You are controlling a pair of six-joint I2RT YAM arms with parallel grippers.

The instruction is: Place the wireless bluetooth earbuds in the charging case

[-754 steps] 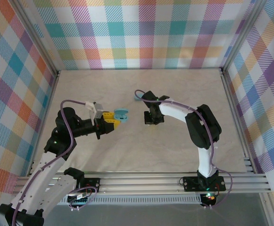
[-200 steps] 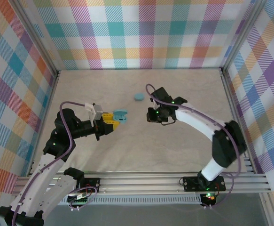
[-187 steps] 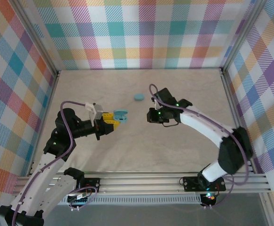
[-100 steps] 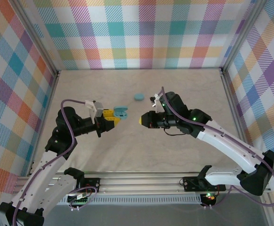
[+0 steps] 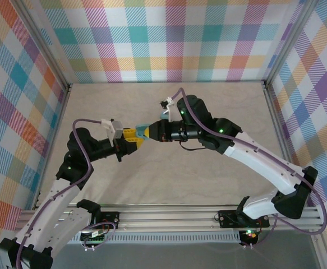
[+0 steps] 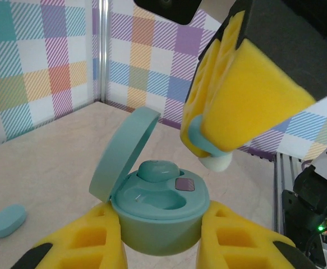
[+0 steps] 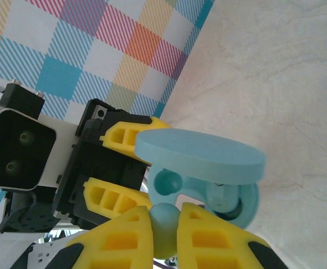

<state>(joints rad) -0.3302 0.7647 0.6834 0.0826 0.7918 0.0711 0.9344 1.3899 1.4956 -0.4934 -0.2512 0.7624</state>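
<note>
The left gripper (image 5: 134, 140) clamps the open charging case (image 6: 160, 207) above the middle of the desk (image 5: 208, 185), lid tipped back to expose its empty socket, while the right gripper (image 7: 164, 217) pinches an earbud (image 6: 208, 148) just above it, seemingly poised for insertion.

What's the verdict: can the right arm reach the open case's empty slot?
Probably yes. The lid is swung back, the empty slot lies open beside the seated earbud, and the right fingers hold their earbud just above the case, nothing between.
</note>
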